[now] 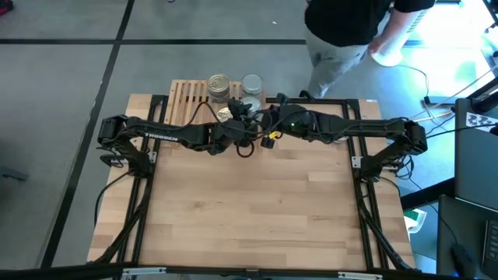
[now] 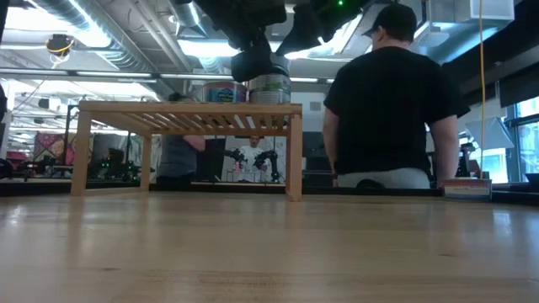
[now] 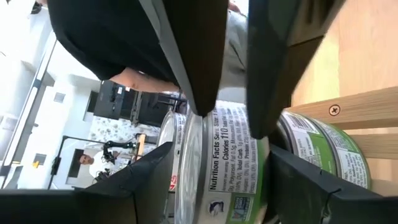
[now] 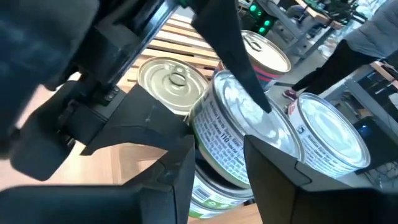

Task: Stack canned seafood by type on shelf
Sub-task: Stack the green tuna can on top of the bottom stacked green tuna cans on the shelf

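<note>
The shelf [image 1: 187, 97] stands at the table's far edge. On it are a gold-lidded stack of canned seafood [image 1: 219, 84] and a silver-lidded can [image 1: 252, 83]. Both grippers meet over the shelf's right part, around one silver can with a white label [image 4: 242, 127]. My right gripper [image 4: 221, 142] is shut on it. My left gripper [image 3: 221, 155] is open, with a finger at either end of the same can. Just below it is a green-labelled can [image 4: 214, 193]. The arms hide part of the held can in the high view. My right gripper pinches the white-labelled can between its two fingers, one finger [image 3: 199, 99] at the lid end and the other at the bottom end, with the printed wall [image 3: 230, 155] between them. It comes slanting down from the table's right. Whether the can touches the green-labelled can below it does not show. My left gripper: I cannot tell whether its open fingers touch this can.
A pale-lidded can [image 4: 174, 81], a pink-labelled can [image 4: 264, 53] and another silver can [image 4: 333, 134] stand close around the held one. The shelf's left slats [image 2: 135, 118] are bare. A person [image 2: 387, 101] stands just beyond the table's far edge.
</note>
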### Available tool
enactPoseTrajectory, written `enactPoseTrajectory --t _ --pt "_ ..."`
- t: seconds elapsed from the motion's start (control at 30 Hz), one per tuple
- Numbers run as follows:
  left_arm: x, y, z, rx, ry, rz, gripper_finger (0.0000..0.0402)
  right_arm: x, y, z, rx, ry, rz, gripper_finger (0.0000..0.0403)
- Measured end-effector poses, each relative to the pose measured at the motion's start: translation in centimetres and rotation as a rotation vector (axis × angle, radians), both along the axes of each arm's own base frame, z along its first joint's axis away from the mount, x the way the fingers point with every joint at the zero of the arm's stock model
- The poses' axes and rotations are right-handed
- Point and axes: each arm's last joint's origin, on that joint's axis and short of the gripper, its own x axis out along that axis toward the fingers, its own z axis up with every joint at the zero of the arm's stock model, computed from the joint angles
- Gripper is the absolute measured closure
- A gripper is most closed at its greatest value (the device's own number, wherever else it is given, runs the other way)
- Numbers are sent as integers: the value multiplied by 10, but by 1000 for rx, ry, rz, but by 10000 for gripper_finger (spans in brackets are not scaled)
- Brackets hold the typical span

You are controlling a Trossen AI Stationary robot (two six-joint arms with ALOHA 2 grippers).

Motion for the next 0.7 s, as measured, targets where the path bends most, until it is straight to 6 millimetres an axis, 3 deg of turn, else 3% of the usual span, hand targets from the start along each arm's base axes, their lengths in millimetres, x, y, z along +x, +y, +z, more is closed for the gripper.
enactPoseTrajectory --t 0.7 --pt "1 -23 1 40 32 -40 164 -1 -2 0 -56 19 -79 265"
